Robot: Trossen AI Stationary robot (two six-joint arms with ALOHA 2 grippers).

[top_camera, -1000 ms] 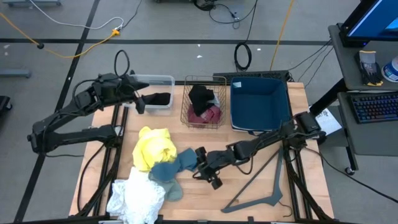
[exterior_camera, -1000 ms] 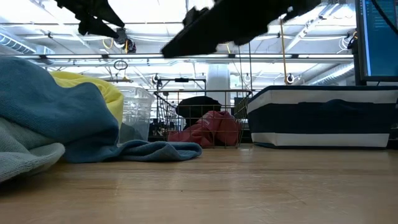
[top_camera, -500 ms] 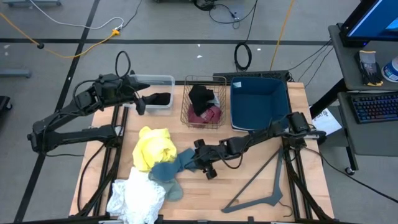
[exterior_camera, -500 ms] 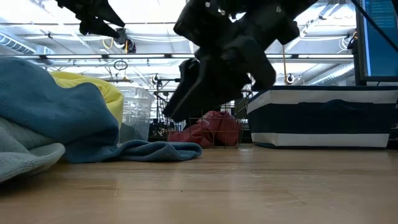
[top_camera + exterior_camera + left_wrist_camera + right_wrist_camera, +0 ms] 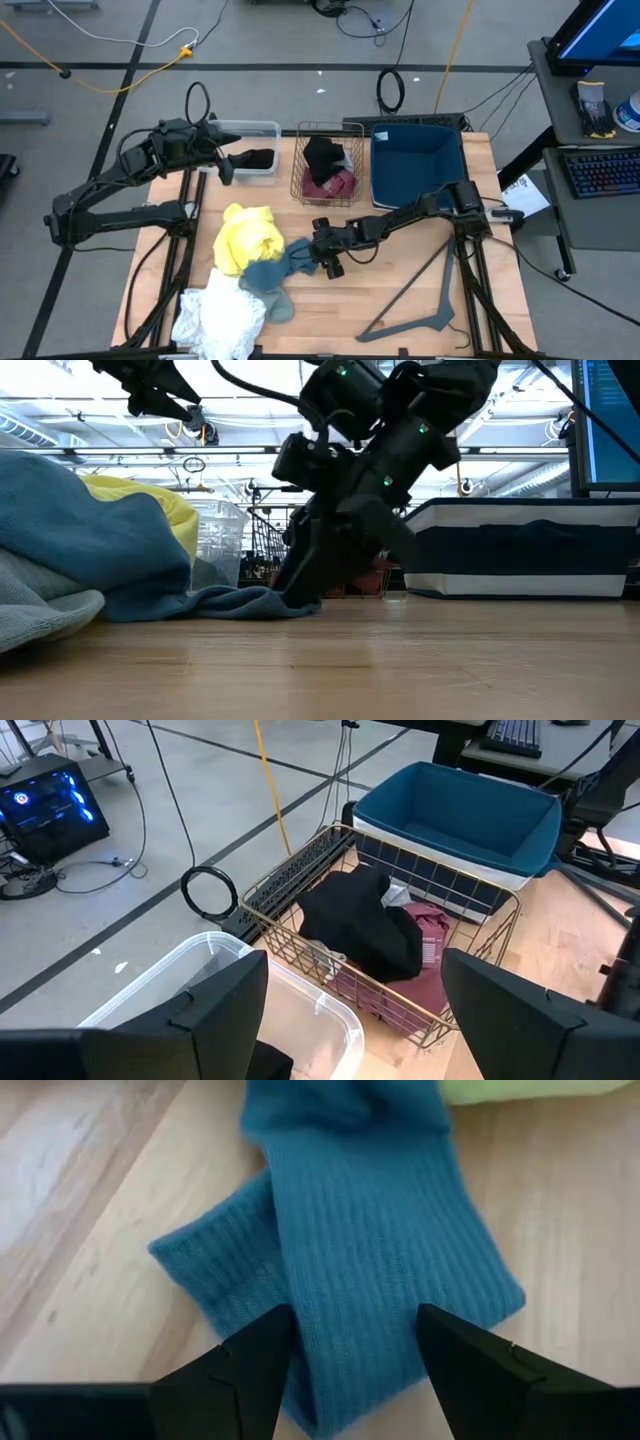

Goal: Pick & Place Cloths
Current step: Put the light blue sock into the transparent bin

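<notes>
Right gripper (image 5: 305, 575) fingertips: low view hides them behind the arm's own bulk where they meet the teal-blue cloth (image 5: 255, 601); the right wrist view cuts both fingers (image 5: 245, 1370) at the frame edge. Same view crops the teal-blue cloth's far end and shows only a sliver of the yellow cloth (image 5: 520, 1088). Maroon-pink cloth (image 5: 400, 980) mostly buried under the black cloth (image 5: 360, 925) in the wire basket (image 5: 290, 885). White cloth (image 5: 215, 320) runs off the high view's bottom edge. Dark item in the clear plastic bin (image 5: 262, 129): a black cloth.
</notes>
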